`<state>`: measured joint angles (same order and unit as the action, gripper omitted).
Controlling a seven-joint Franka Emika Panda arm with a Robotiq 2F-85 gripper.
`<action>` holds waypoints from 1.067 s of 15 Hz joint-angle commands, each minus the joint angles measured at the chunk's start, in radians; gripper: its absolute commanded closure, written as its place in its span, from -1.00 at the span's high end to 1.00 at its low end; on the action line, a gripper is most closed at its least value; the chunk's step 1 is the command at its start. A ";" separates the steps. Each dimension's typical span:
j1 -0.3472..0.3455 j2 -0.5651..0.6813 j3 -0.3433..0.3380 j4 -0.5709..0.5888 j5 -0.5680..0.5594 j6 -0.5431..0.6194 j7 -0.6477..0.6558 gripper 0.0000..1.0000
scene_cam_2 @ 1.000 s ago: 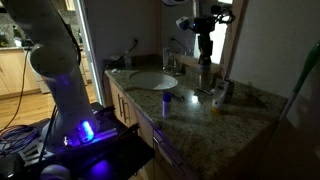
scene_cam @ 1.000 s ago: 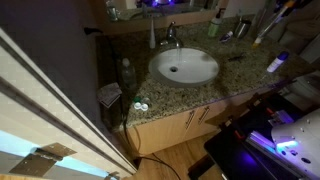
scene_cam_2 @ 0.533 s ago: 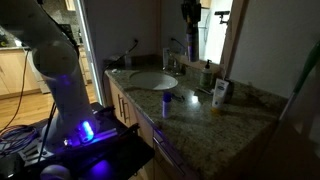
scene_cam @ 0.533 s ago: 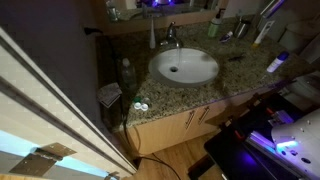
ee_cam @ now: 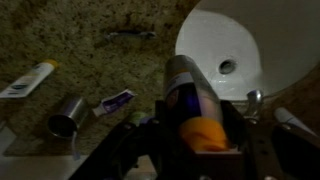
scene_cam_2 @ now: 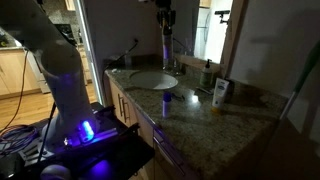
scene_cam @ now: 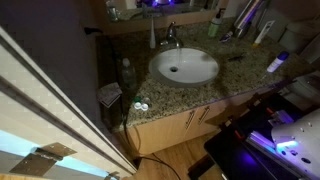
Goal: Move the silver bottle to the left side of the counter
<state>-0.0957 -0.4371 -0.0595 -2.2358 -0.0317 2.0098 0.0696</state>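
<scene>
My gripper [scene_cam_2: 166, 24] is shut on the silver bottle [scene_cam_2: 165, 50], a tall slender metallic cylinder. It holds the bottle upright in the air above the counter beside the oval white sink [scene_cam_2: 152, 80]. In the wrist view the bottle [ee_cam: 184, 90] fills the space between the jaws [ee_cam: 192, 128], with an orange patch low on it, and the sink [ee_cam: 250, 45] lies beyond it. In an exterior view the bottle [scene_cam: 248, 14] shows as a pale slanted shape at the top edge. The speckled granite counter [scene_cam_2: 200, 118] shows in both exterior views [scene_cam: 245, 68].
A green bottle [scene_cam_2: 207, 75], a white tube [scene_cam_2: 220, 95] and a small blue-lit bottle [scene_cam_2: 167, 102] stand on the counter. A white cone-topped bottle [scene_cam: 153, 35] stands beside the faucet [scene_cam: 170, 38]. A metal cup [ee_cam: 68, 115] and tubes [ee_cam: 30, 80] lie below the wrist.
My gripper has carried the silver bottle higher above the counter and along it, from beside the green bottle to beside the sink.
</scene>
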 commanded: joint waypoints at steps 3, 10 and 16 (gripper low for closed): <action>0.056 -0.010 0.038 0.002 0.004 -0.014 -0.006 0.13; 0.194 0.072 0.143 0.083 0.051 -0.077 -0.070 -0.37; 0.265 0.104 0.221 0.107 0.078 -0.064 -0.027 0.13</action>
<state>0.1753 -0.3335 0.1561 -2.1313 0.0442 1.9481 0.0434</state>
